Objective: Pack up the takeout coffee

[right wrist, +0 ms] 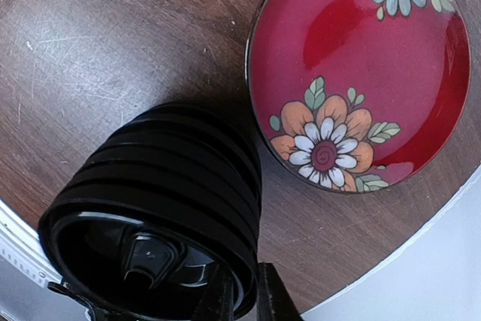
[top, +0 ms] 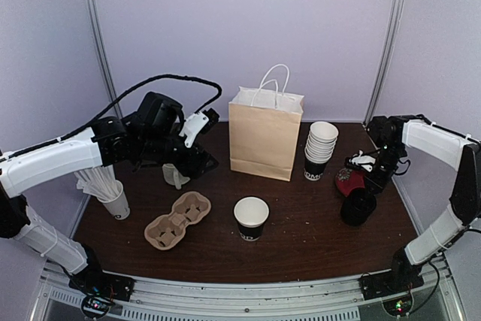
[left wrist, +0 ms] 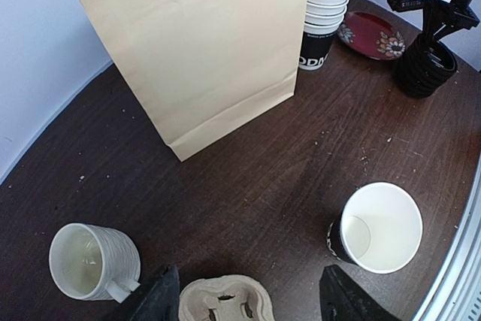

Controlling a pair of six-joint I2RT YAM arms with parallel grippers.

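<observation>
The left arm is stretched forward and raised, and the left gripper [left wrist: 248,302] is held with its fingers [left wrist: 159,300] wide apart. The right arm is folded, its wrist pointed down; the right gripper [right wrist: 248,300] is pinched on the rim of the top black lid [right wrist: 143,257].

Far centre: upright paper bag [top: 264,139]. Left: white mug [top: 174,176], cup of sticks [top: 113,199], cardboard carrier [top: 177,219] nearer. Right: flowered red plate [right wrist: 361,58].

1. Left wrist view: the bottom edge cuts the cup carrier [left wrist: 225,300], the top edge the cup stack [left wrist: 328,5].
2. Right wrist view: only fingertips of the right tool [right wrist: 244,307] show at the lid stack [right wrist: 161,201]; grip unclear.
3. Top view: the left arm [top: 52,159] hides part of the mug [top: 174,177].
</observation>
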